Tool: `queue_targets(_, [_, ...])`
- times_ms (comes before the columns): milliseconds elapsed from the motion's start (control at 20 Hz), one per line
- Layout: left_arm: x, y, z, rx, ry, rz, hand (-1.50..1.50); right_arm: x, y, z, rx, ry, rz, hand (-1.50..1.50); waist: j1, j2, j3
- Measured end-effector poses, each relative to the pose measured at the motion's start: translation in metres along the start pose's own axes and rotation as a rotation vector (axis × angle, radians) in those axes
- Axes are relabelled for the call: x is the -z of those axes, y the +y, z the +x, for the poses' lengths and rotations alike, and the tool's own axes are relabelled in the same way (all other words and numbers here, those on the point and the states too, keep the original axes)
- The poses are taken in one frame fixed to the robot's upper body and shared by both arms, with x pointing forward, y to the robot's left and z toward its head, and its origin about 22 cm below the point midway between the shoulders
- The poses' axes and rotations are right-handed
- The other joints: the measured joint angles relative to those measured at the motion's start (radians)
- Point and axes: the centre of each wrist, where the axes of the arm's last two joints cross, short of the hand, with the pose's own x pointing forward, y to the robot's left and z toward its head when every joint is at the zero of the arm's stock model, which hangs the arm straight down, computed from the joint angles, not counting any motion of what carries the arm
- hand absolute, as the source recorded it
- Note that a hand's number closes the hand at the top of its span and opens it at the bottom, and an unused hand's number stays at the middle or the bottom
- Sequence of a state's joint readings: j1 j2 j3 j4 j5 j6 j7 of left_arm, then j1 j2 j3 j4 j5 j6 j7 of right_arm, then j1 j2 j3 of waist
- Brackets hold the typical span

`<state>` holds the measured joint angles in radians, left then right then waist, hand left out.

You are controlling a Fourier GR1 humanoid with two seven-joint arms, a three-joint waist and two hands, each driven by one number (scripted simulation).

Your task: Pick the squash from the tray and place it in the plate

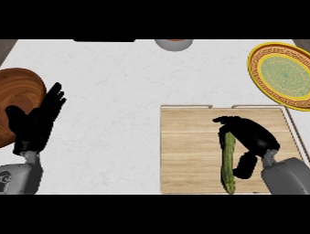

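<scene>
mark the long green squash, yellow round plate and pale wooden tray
long green squash [229, 178]: head view, lower half
yellow round plate [253, 68]: head view, left rim
pale wooden tray [191, 151]: head view, bare left half

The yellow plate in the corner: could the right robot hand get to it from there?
Probably yes. The right robot hand is curled round the squash on the tray, and the yellow plate lies close beyond the tray's far corner, with nothing standing between.

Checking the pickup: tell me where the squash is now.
In the head view, the squash is on the wooden tray at lower right, with the right hand curled round it.
</scene>
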<state>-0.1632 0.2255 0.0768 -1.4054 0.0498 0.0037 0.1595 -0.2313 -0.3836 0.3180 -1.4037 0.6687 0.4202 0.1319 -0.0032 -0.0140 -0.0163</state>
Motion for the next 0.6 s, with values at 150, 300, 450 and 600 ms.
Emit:
queue_targets(150, [-0.003, -0.001, -0.001, 0.004, 0.003, 0.004, 0.0, 0.002, -0.002, -0.001, 0.01, -0.013, -0.025, 1.5, 0.001, 0.001, 0.001])
queue_targets(300, [0.0, -0.004, 0.002, 0.003, 0.002, -0.003, 0.0, 0.021, -0.012, 0.007, 0.022, -0.028, -0.06, 1.5, 0.006, 0.005, 0.003])
queue_targets(450, [0.0, -0.008, 0.004, 0.002, -0.004, -0.014, 0.0, 0.046, -0.027, 0.019, 0.034, -0.044, -0.121, 1.5, 0.02, 0.011, 0.007])
queue_targets(600, [0.0, -0.006, 0.006, 0.007, -0.003, -0.011, 0.0, 0.057, -0.039, 0.029, 0.005, -0.052, -0.237, 1.5, 0.02, 0.014, 0.011])
